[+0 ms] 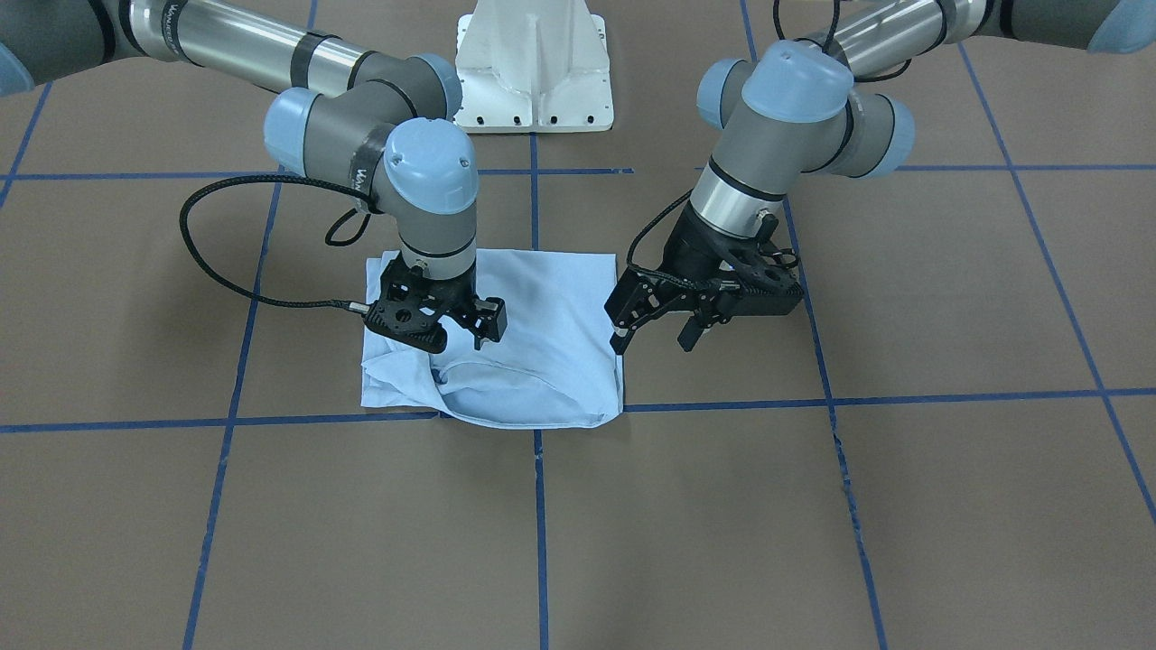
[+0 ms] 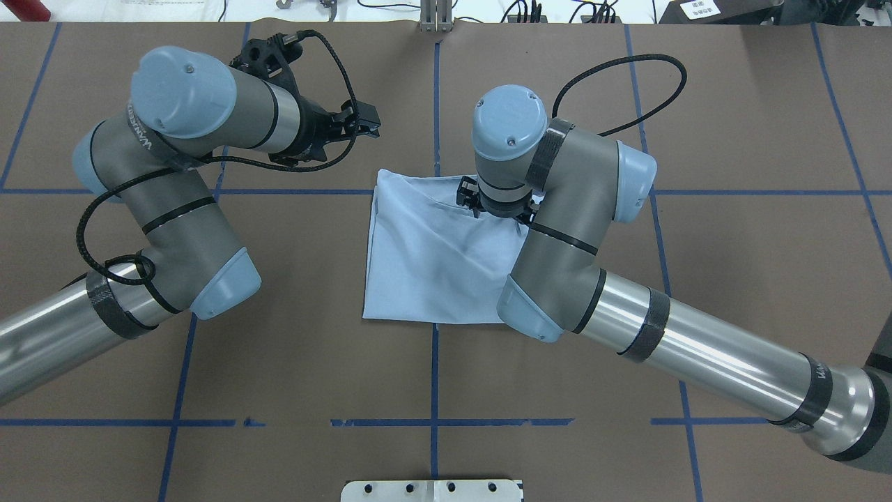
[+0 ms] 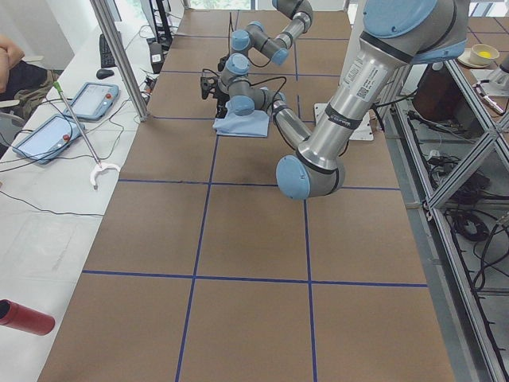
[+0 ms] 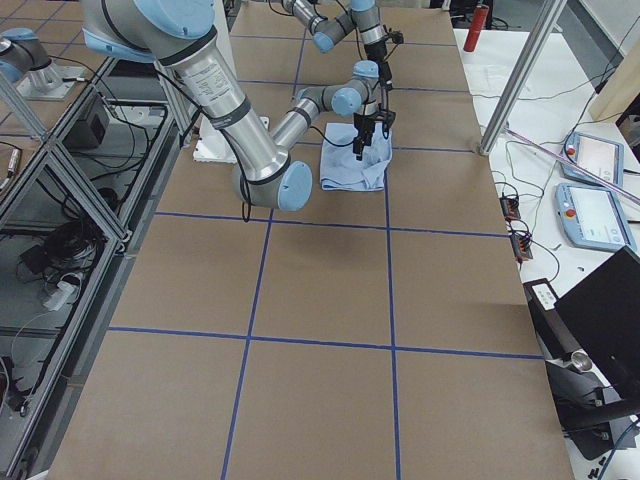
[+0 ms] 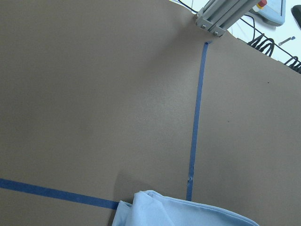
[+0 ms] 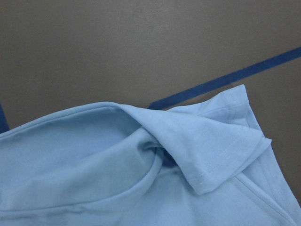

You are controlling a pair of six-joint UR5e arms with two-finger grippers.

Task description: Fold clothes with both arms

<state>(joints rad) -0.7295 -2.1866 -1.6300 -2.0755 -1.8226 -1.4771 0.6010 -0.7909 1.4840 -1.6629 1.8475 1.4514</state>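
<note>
The light blue shirt (image 1: 551, 316) lies folded into a rough square on the brown table, its edge nearest the front-facing camera rumpled. It also shows in the overhead view (image 2: 432, 258). My right gripper (image 1: 459, 341) points down just above the shirt's rumpled corner; its fingers look open and hold nothing. The right wrist view shows a turned-over sleeve hem (image 6: 221, 160). My left gripper (image 1: 652, 341) hangs open beside the shirt's side edge, off the cloth. The overhead view shows the left gripper (image 2: 373, 122) too. The left wrist view has only a strip of the shirt (image 5: 188, 212) at the bottom.
Blue tape lines (image 1: 537, 506) divide the table into squares. The white pedestal base (image 1: 533, 63) stands behind the shirt. A side table along one edge carries tablets (image 3: 91, 99) and a red cylinder (image 3: 24, 317); a person's arm (image 3: 8, 52) shows there.
</note>
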